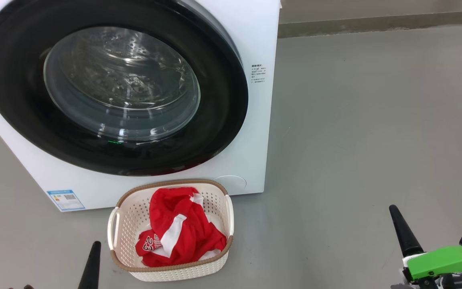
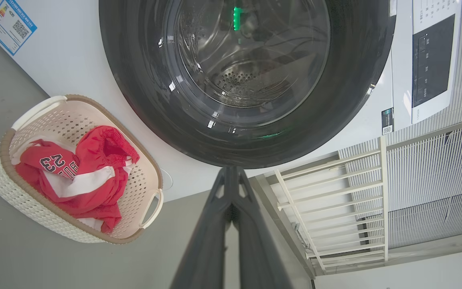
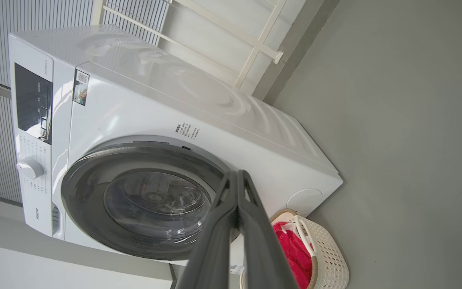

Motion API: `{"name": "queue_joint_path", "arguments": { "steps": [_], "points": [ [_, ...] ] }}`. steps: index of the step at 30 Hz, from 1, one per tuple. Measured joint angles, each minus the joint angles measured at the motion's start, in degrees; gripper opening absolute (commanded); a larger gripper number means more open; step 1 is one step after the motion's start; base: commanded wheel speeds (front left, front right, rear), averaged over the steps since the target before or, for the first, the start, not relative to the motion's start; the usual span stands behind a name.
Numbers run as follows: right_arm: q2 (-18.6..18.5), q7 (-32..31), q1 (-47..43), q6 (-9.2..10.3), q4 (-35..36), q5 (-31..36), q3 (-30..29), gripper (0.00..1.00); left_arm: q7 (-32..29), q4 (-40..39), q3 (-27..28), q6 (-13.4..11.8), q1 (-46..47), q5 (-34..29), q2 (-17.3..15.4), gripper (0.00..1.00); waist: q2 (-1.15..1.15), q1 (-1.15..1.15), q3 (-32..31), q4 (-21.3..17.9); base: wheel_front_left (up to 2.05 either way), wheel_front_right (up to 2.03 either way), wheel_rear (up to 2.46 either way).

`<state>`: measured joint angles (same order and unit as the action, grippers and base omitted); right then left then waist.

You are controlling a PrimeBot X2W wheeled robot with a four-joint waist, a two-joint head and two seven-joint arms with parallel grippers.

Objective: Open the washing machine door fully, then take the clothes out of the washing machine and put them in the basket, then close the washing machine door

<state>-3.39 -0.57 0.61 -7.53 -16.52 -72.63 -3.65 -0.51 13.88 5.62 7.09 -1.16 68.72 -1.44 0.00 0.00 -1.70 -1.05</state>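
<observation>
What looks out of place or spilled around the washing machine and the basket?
Nothing stands out. The washing machine door looks shut, the red clothes lie bunched inside the basket, which stands upright on the floor before the washing machine, and no fabric lies on the floor.

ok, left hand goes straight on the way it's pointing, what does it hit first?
Most likely the washing machine door, on its black rim; the shut left hand aims at that edge. Depth is unclear, so it may meet the washing machine's white front beside it.
</observation>
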Motion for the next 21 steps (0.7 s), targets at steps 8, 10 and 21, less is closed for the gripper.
{"name": "queue_joint_path", "arguments": {
  "steps": [8,10,21],
  "points": [
    [0.15,-1.23,1.26,0.00,0.21,-4.13,-1.08,0.00,-1.46,0.25,-0.11,0.00,1.05,5.08,-0.07,0.00,0.00,0.00,0.43,0.24,0.00,0.00,0.00],
    [0.18,-1.57,1.28,0.00,0.21,-5.35,-1.21,0.00,-1.54,0.26,-0.15,0.00,1.57,6.32,-0.08,0.00,0.00,0.00,0.54,0.30,0.00,0.00,0.00],
    [0.44,-3.33,2.11,0.00,0.45,-11.07,-2.38,0.00,-3.46,0.79,-0.33,0.00,3.00,13.45,-0.21,0.00,0.00,0.00,1.12,0.62,0.00,0.00,0.00]
  ]
}}
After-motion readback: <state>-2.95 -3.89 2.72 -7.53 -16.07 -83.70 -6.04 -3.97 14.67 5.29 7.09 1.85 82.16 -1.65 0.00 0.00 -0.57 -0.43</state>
